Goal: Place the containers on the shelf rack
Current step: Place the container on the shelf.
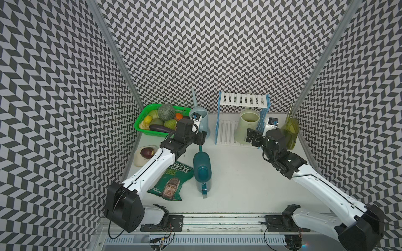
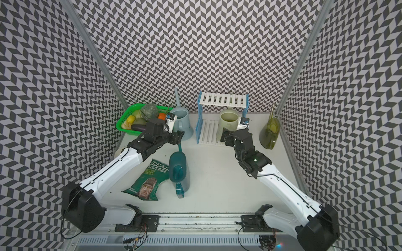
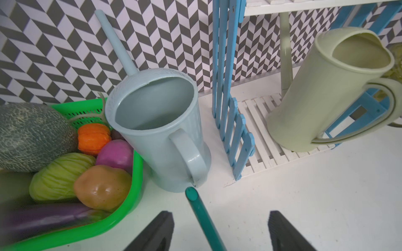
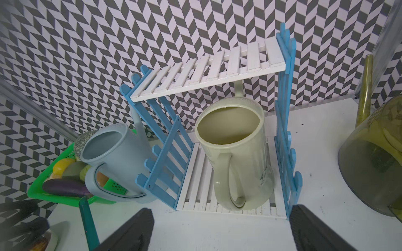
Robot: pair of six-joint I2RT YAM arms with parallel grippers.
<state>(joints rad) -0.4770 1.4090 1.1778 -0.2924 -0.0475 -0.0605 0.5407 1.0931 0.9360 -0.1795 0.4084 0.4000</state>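
The cream can (image 4: 237, 156) stands on the shelf rack (image 4: 208, 67)'s lower shelf, and the right tool (image 4: 221, 210) is open just near of it. The left tool (image 3: 220, 214), jaws apart, is near the dark teal can (image 1: 202, 171)'s spout. Pinching that thin spout could swing the can into the light blue can (image 3: 156, 130).

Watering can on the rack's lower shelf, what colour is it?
Pale cream. The can shows best in the right wrist view.

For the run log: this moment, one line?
cream can: rack, lower shelf | blue can, teal can, olive can: table | right claw: open | left claw: open, near teal spout
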